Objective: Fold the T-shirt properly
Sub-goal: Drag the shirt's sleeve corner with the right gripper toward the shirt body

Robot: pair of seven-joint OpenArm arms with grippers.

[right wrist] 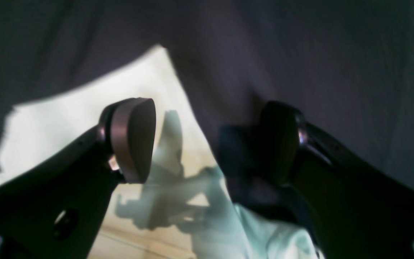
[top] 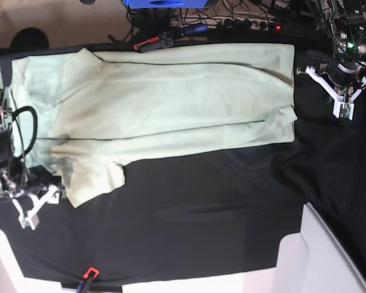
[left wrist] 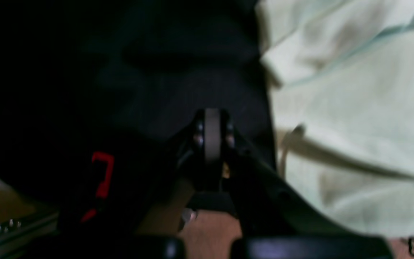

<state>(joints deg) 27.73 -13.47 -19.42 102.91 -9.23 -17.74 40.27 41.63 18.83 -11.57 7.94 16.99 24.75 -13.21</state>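
Observation:
The T-shirt (top: 158, 104) is pale mint-green and lies spread sideways across the far half of the black cloth (top: 201, 201), with a sleeve (top: 94, 177) hanging toward the near left. My right gripper (top: 35, 207) is down just left of that sleeve. In the right wrist view it (right wrist: 207, 144) stands open, with a shirt edge (right wrist: 178, 187) below the gap and nothing between the fingers. My left gripper (top: 343, 107) is off the shirt's right end, above black cloth. In the left wrist view it (left wrist: 212, 138) is shut and empty, and the shirt (left wrist: 354, 108) lies to its right.
A white panel (top: 317, 256) juts in at the near right corner. Cables, a power strip and a red-handled clamp (top: 155, 43) lie along the far edge. Another red clamp (top: 88, 274) grips the near edge. The right arm's cables (top: 18, 134) overlap the shirt's left end.

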